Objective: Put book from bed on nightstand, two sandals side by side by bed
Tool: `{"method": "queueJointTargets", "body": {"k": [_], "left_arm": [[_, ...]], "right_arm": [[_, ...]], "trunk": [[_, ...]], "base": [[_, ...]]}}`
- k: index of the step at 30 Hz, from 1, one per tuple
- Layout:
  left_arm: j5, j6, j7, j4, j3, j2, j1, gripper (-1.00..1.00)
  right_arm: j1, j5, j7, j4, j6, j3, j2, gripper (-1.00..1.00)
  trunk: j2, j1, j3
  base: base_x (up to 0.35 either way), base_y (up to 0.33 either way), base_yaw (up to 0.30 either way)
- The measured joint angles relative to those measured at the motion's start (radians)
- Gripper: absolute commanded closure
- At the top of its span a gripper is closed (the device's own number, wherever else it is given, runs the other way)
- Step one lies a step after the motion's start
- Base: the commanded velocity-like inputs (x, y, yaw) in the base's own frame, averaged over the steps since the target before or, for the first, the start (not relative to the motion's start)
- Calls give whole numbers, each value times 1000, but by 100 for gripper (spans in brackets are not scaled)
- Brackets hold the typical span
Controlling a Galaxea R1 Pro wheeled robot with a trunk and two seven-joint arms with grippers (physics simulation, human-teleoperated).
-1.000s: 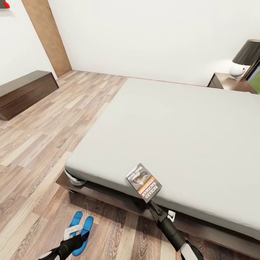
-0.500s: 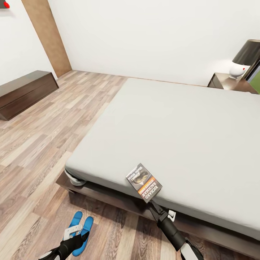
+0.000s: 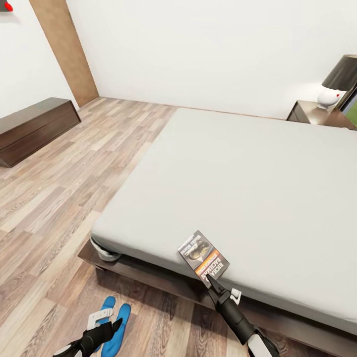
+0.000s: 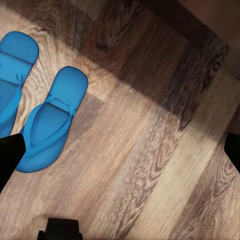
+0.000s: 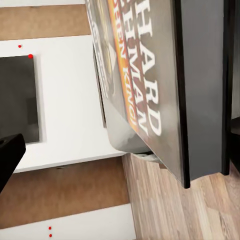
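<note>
The right pincer (image 3: 212, 280) is open around the near edge of the book (image 3: 204, 255) on the bed (image 3: 238, 173) at five o'clock, likely for carrying to the nightstand (image 3: 317, 113) at two o'clock. The left pincer (image 3: 115, 325) hangs spread and empty over the sandals (image 3: 115, 322).

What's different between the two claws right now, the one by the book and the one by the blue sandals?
The right gripper is open at the book, which rests on the bed near its edge; the left gripper holds nothing. The right one reaches up toward the mattress, while the left one hangs low over the floor beside the sandals. Both are dark, two-fingered claws.
</note>
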Motion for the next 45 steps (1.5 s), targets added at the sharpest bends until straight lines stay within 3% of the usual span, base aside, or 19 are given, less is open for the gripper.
{"method": "queueJointTargets", "body": {"k": [23, 24, 40, 45], "left_arm": [[0, 0, 0, 0, 0, 0, 0, -100], [0, 1, 0, 0, 0, 0, 0, -100], [0, 1, 0, 0, 0, 0, 0, -100], [0, 1, 0, 0, 0, 0, 0, -100]], "right_arm": [[0, -1, 0, 0, -1, 0, -1, -100], [0, -1, 0, 0, 0, 0, -1, 100], [0, -2, 1, 0, -1, 0, -1, 100], [0, -1, 1, 1, -1, 0, -1, 100]], "trunk": [[0, 0, 0], [0, 0, 0], [0, 0, 0], [35, -19, 16]], "base": [[0, 0, 0], [0, 0, 0], [0, 0, 0], [0, 0, 0]]}}
